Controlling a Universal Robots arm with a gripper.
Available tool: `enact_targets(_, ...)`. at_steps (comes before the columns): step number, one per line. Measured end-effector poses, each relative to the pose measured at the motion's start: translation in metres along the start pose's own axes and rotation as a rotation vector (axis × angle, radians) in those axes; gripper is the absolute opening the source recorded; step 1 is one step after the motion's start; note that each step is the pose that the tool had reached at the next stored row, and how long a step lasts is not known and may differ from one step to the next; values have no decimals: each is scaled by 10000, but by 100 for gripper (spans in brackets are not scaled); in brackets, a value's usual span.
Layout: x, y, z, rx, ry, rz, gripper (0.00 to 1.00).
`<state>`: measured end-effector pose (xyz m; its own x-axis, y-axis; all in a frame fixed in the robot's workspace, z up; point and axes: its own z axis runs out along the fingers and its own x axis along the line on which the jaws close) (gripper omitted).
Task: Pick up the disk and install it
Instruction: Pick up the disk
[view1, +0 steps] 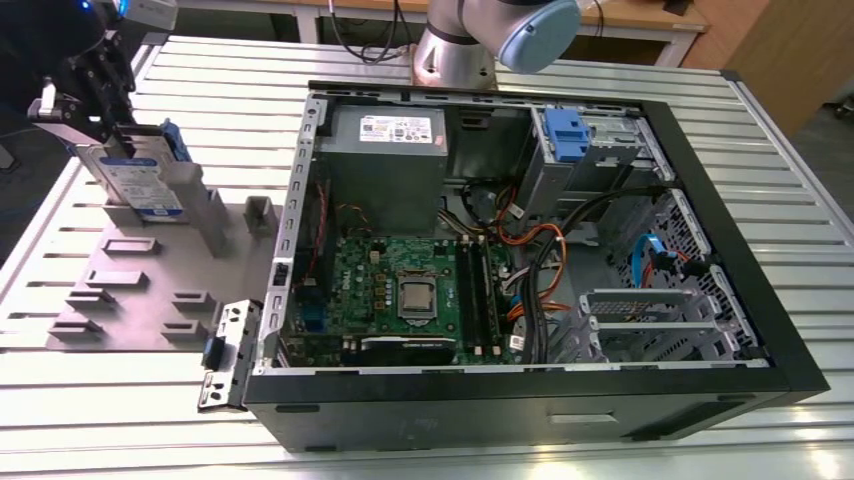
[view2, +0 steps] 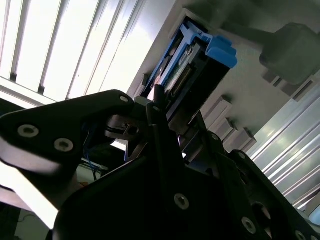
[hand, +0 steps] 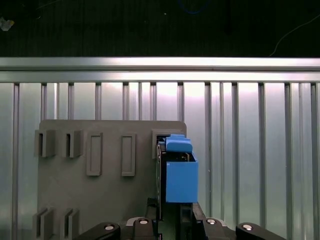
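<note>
Gripper (hand: 171, 210) jaws clamp the disk (view1: 134, 180) by its flat faces, upright on edge at the grey holder plate (hand: 100, 200), apart from the open computer case (view1: 534, 410). Judged rigid, dense, shock-sensitive: grip the metal faces; the blue bracket (hand: 181, 180) may flex.

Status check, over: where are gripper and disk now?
Gripper at upper end of the disk. It stands on edge at the grey fixture plate, outside the open case. Cables crowd the case interior.
</note>
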<state>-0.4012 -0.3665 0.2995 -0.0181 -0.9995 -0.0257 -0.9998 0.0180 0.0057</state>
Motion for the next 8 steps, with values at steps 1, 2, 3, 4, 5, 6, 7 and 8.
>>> enact_targets(1,0,0,-1,0,0,0,35)
enact_targets(2,0,0,-2,0,0,0,35)
enact_targets(3,0,0,-2,0,0,0,35)
enact_targets(4,0,0,-2,0,0,0,35)
enact_targets(5,0,0,-2,0,0,0,35)
enact_targets(6,0,0,-2,0,0,0,35)
enact_targets(7,0,0,-2,0,0,0,35)
enact_targets(8,0,0,-2,0,0,0,35)
